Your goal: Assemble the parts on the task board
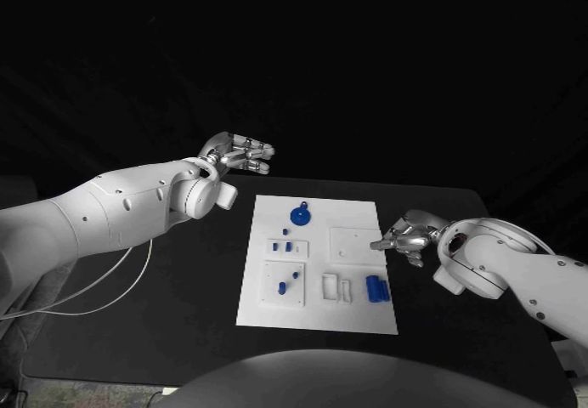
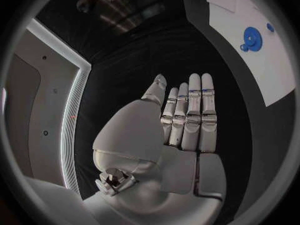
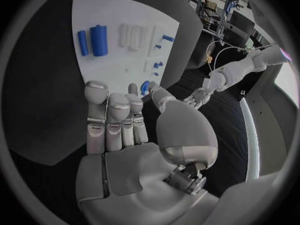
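While nothing is yet held, both hands are kept off the task board (image 1: 321,313), which lies flat in the middle of the black table (image 1: 183,340). The left hand (image 1: 240,155) is raised near the board's far left corner, its fingers extended side by side and empty, as is confirmed in the left wrist view. The right hand (image 1: 408,237) is poised just beside the board's right edge, fingers bent and holding nothing.

On the board, a round blue part (image 1: 299,216) is seen near the far end, small blue pieces (image 1: 283,246) sit in white fixtures at the left, and two blue cylinders (image 1: 377,289) lie side by side near the right edge.

The parts are judged to be light, rigid plastic, smooth enough to slip or roll. The cylinders would best be pinched across their middle, the round part by its rim.
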`<control>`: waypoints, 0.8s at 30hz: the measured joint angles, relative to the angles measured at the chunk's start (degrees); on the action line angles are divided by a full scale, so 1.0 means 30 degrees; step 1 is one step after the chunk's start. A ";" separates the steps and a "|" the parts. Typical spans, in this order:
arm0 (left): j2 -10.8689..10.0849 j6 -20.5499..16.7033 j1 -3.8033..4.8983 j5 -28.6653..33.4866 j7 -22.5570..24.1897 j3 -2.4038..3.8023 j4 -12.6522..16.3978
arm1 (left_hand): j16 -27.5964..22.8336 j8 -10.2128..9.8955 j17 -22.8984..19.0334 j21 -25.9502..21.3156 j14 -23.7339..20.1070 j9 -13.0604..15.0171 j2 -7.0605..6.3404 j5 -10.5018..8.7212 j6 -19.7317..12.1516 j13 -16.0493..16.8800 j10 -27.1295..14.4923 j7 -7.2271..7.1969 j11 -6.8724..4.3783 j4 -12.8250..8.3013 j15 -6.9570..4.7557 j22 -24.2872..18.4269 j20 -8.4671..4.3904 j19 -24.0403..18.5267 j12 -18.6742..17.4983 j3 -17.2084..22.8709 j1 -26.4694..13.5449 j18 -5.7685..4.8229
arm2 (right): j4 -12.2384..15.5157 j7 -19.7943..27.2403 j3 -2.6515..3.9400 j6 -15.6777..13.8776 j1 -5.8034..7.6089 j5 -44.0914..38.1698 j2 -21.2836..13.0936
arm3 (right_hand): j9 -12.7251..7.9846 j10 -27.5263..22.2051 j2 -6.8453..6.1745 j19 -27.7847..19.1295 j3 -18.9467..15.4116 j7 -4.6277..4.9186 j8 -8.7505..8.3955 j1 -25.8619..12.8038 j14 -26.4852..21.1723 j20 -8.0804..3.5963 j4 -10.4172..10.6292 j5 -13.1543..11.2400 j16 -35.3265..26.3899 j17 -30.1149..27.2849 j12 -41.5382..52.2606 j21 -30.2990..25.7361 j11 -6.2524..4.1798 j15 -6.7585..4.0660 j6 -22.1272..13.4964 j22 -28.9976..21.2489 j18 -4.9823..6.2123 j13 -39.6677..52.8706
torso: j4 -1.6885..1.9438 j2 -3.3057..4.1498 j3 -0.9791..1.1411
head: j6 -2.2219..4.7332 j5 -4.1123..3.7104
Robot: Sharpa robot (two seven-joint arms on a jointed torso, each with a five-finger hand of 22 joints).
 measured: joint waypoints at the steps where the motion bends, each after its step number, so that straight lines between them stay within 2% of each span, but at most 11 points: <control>1: -0.0001 0.0013 -0.0002 0.0000 0.0009 0.0000 0.0004 | 0.0000 0.0000 0.0001 0.0000 0.0000 0.0000 0.0000 0.0000 0.0000 0.0000 0.0000 0.0000 0.0000 0.0000 0.0000 -0.0001 -0.0001 0.0000 0.0000 0.0000 0.0000 0.0001 | -0.0055 -0.0310 -0.0023 0.0240 -0.0030 0.0031 0.0009 | 0.0119 0.0098 -0.0050 0.0000 0.0148 0.0003 0.0000 -0.0234 0.0024 0.0000 0.0148 -0.0165 0.0044 0.0133 0.0000 0.0122 0.0017 -0.0021 -0.0005 0.0103 0.0001 0.0105 | 0.0004 -0.0002 -0.0011 | 0.0000 -0.0033; 5: -0.0009 0.0069 -0.0006 -0.0003 0.0047 -0.0001 0.0026 | 0.0000 0.0000 0.0385 0.0444 0.0000 0.0000 0.0000 0.0000 0.0000 0.0000 -0.0001 0.0000 0.0000 -0.0028 0.0000 0.0382 -0.0069 -0.0217 0.0000 -0.0130 0.0000 0.0005 | -0.0255 -0.1544 -0.0115 0.1123 -0.0202 0.0071 0.0085 | 0.0562 0.0267 -0.0627 0.0000 0.1345 0.0062 0.0000 -0.0906 0.0026 0.0001 0.0906 -0.1082 0.0203 0.0613 -0.0037 0.0553 0.0001 -0.0021 -0.0066 0.0530 0.0001 0.0436 | 0.0029 0.0000 -0.0024 | 0.0000 -0.0106; 7: -0.0017 0.0088 -0.0007 -0.0003 0.0062 -0.0001 0.0031 | 0.0000 0.0000 0.0391 0.0444 0.0000 0.0000 0.0000 0.0000 0.0000 -0.0001 0.0000 -0.0001 0.0000 -0.0028 0.0000 0.0400 -0.0031 -0.0256 0.0000 -0.0130 0.0000 0.0003 | -0.0348 -0.2037 -0.0133 0.1453 -0.0264 0.0068 0.0151 | 0.0696 0.0296 -0.0956 -0.0001 0.2003 0.0063 0.0000 -0.1235 0.0025 0.0002 0.1177 -0.1167 0.0203 0.0760 -0.0164 0.0640 0.0028 -0.0021 -0.0067 0.0692 0.0004 0.0550 | 0.0033 0.0000 -0.0029 | 0.0000 -0.0110; 9: -0.0022 0.0100 -0.0007 -0.0004 0.0075 -0.0001 0.0034 | 0.0000 0.0000 0.0391 0.0444 0.0000 0.0000 0.0000 0.0000 0.0001 0.0000 0.0000 0.0000 0.0000 -0.0028 0.0001 0.0400 -0.0002 -0.0285 0.0000 -0.0130 0.0000 0.0004 | -0.0438 -0.2391 -0.0159 0.1655 -0.0297 0.0045 0.0224 | 0.0798 0.0296 -0.1088 -0.0001 0.2163 0.0063 0.0000 -0.1366 0.0068 0.0003 0.1330 -0.1169 0.0203 0.0865 -0.0164 0.0662 0.0028 0.0017 -0.0067 0.0791 0.0004 0.0668 | 0.0044 0.0002 -0.0031 | 0.0000 -0.0112; 12: -0.0026 0.0120 -0.0007 -0.0004 0.0096 -0.0002 0.0039 | 0.0000 0.0000 0.0390 0.0443 0.0000 0.0000 0.0000 0.0000 0.0000 0.0000 0.0000 0.0000 0.0000 -0.0028 0.0000 0.0399 -0.0002 -0.0285 0.0000 -0.0130 0.0000 0.0003 | -0.0615 -0.2857 -0.0318 0.1912 -0.0317 -0.0016 0.0371 | 0.0936 0.0435 -0.1128 -0.0001 0.2208 0.0063 0.0000 -0.1407 0.0158 0.0003 0.1375 -0.1168 0.0203 0.1048 -0.0164 0.0738 0.0023 -0.0014 -0.0066 0.0957 0.0006 0.0864 | 0.0049 0.0009 -0.0035 | 0.0000 -0.0125; 14: -0.0027 0.0131 -0.0008 -0.0004 0.0109 -0.0002 0.0044 | 0.0000 0.0000 0.0390 0.0443 0.0000 0.0000 0.0000 0.0000 0.0000 -0.0001 -0.0001 0.0000 0.0000 -0.0028 0.0000 0.0399 -0.0001 -0.0284 0.0000 -0.0130 0.0000 0.0003 | -0.0763 -0.3098 -0.0539 0.2035 -0.0332 -0.0099 0.0499 | 0.1027 0.0436 -0.1203 -0.0001 0.2268 0.0064 0.0000 -0.1481 0.0158 0.0004 0.1435 -0.1168 0.0202 0.1169 -0.0164 0.0738 0.0025 -0.0014 -0.0066 0.1096 0.0007 0.1026 | 0.0053 0.0011 -0.0035 | 0.0000 -0.0126; 17: -0.0034 0.0144 -0.0009 -0.0004 0.0123 -0.0004 0.0067 | 0.0000 0.0000 0.0389 0.0442 0.0000 0.0000 0.0000 0.0000 0.0000 -0.0001 -0.0001 0.0000 0.0000 -0.0027 0.0000 0.0398 0.0040 -0.0327 0.0000 -0.0130 0.0000 0.0003 | -0.0992 -0.3373 -0.0742 0.2154 -0.0385 -0.0248 0.0749 | 0.1064 0.0435 -0.1203 -0.0002 0.2391 0.0064 0.0000 -0.1481 0.0158 0.0004 0.1558 -0.1169 0.0202 0.1288 -0.0265 0.0737 0.0025 -0.0014 -0.0066 0.1163 0.0007 0.1205 | 0.0051 0.0015 -0.0035 | 0.0000 -0.0121; 24: -0.0063 0.0151 -0.0010 -0.0005 0.0140 -0.0004 0.0085 | 0.0000 0.0000 0.0355 0.0442 -0.0117 0.0000 -0.0085 0.0000 0.0000 0.0000 -0.0001 0.0000 0.0000 0.0103 0.0116 0.0396 0.0111 -0.0396 0.0000 -0.0261 -0.0085 0.0003 | -0.1534 -0.3737 -0.0983 0.2331 -0.0435 -0.0622 0.1218 | 0.1064 0.0500 -0.1203 -0.0002 0.2451 0.0029 0.0000 -0.1481 0.0158 0.0005 0.1498 -0.1168 0.0201 0.1375 -0.0265 0.0737 -0.0039 -0.0014 -0.0101 0.1163 0.0009 0.1335 | 0.0051 0.0022 -0.0026 | 0.0000 -0.0092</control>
